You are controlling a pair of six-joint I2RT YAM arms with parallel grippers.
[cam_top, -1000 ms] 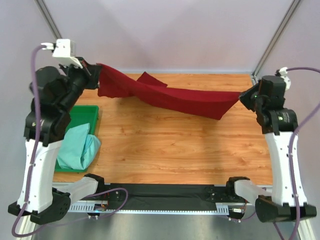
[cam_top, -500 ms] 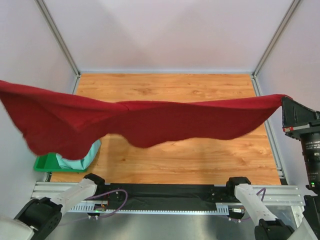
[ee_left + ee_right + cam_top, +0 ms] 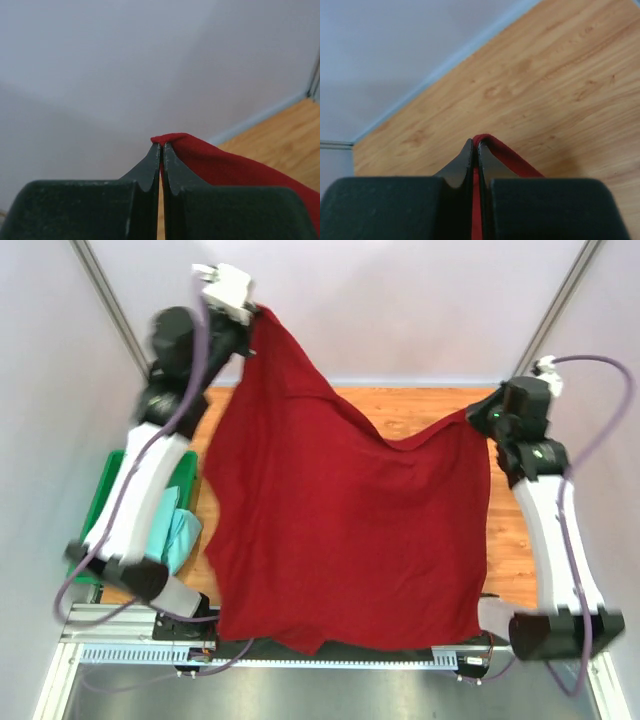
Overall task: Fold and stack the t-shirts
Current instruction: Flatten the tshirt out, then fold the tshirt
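The dark red t-shirt [image 3: 340,530] hangs spread out in the air between both arms and covers most of the table. My left gripper [image 3: 252,316] is raised high at the back left, shut on one corner of the red t-shirt [image 3: 200,157]. My right gripper [image 3: 474,417] is lower at the right, shut on another corner of the red t-shirt [image 3: 507,152]. The shirt's lower edge hangs over the table's near edge. The mint green t-shirt [image 3: 180,530] lies crumpled in the green tray, mostly hidden by the left arm.
The bright green tray [image 3: 106,487] sits at the table's left edge. Wooden table [image 3: 420,410] shows behind and right of the shirt. Walls and frame posts enclose the back and sides.
The red shirt, bunched between the grippers a second ago, was swung up toward the camera and now hangs spread out. The left arm moved farther back; the right arm is back in view.
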